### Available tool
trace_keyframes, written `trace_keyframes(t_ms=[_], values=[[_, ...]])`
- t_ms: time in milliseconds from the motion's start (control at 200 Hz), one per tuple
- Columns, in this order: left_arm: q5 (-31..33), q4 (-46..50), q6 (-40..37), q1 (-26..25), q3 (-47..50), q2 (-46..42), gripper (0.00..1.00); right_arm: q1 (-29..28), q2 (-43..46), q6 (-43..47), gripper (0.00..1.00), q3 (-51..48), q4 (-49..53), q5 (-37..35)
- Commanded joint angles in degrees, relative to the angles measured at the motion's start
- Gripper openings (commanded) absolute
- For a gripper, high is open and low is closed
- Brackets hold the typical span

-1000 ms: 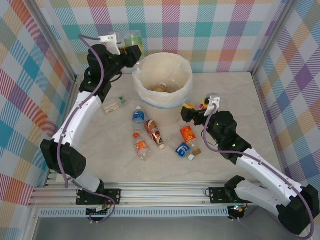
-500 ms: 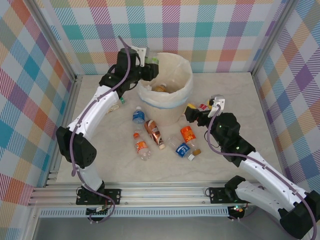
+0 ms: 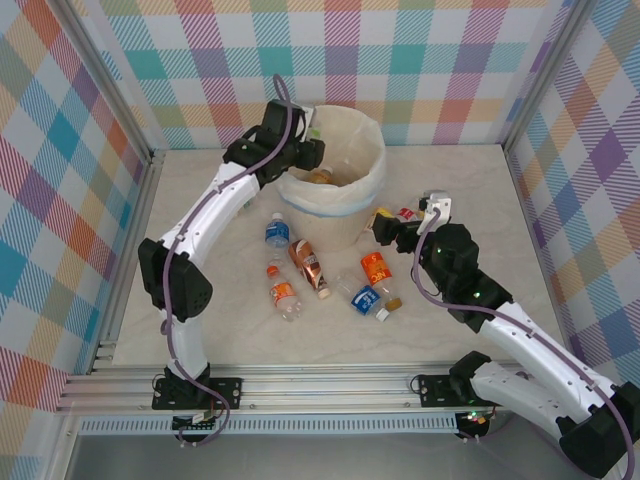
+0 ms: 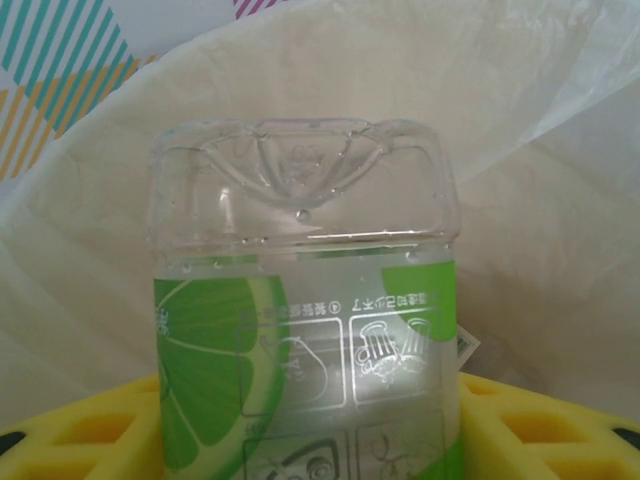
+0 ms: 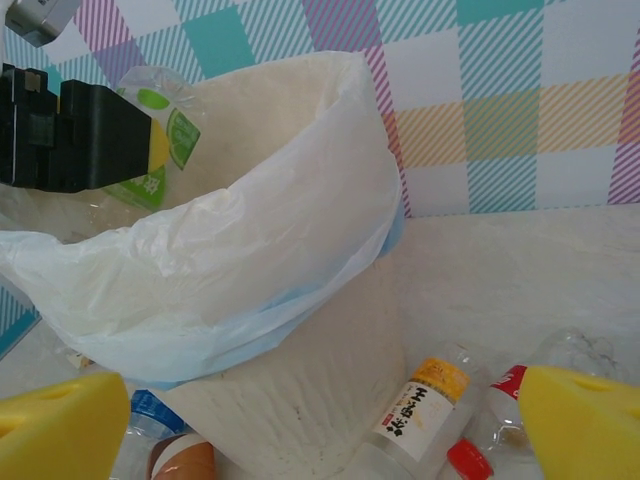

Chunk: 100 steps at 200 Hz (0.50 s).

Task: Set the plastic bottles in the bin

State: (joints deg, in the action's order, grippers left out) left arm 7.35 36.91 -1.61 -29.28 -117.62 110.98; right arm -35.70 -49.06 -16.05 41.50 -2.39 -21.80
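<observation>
Biggest thing on the worktop (image 3: 470, 190) is the bin (image 3: 375, 165), cream w/ a white bag (image 5: 250, 250) folded over its rim, standing toward the back, centre. Task looks early-to-mid: one brownish bottle (image 3: 320, 178) lies at the bin's bottom, and I can't make out any others in there. Approx eight bottles are out on the worktop, i.e. most of the job is left.

Left gripper (image 3: 306, 150) is up at the bin's left rim, over the opening. It's grasping the green-label bottle (image 4: 300, 300), yellow pads (image 4: 80, 440) against both its sides as far as I can tell, so that one hangs above the bag and not yet inside. A drop from there would prob land it in the bin.

Right gripper (image 3: 385, 228) is raised, just right of the bin, jaws spread wide w/ nothing between them. A yellow-label bottle (image 5: 420, 405) and a red-cap bottle (image 5: 480, 450) lie on their sides right below it, likely next pick.

Rest of the loose ones sit in front of the bin: blue-cap bottle (image 3: 277, 232), brown bottle (image 3: 310, 265), two orange-label ones (image 3: 283, 295) and (image 3: 375, 268), a blue-label one (image 3: 363, 298).

Held bottle: long axis runs straight out along the gripper's fingers, base pointing away from the wrist toward the bag's far wall. Cap end is back between the pads, hidden. Label reads upside down from the wrist.
</observation>
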Motion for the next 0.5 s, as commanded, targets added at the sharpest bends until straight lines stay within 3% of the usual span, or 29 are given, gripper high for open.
trace_keyframes(t_ms=[0,150,495], values=[[2.08,4.63,-0.77,-1.30,-5.00,1.61,0.64,0.20,-0.22,-1.41,1.00,2.62,3.50,-3.89],[-2.26,8.27,1.47,-1.57,-8.76,1.78,0.72,0.84,0.01,-2.61,1.00,2.55,6.31,-6.03],[-6.56,4.35,4.63,-1.57,-4.08,-5.28,0.86,3.87,-1.55,-2.99,1.00,2.72,8.65,-5.77]])
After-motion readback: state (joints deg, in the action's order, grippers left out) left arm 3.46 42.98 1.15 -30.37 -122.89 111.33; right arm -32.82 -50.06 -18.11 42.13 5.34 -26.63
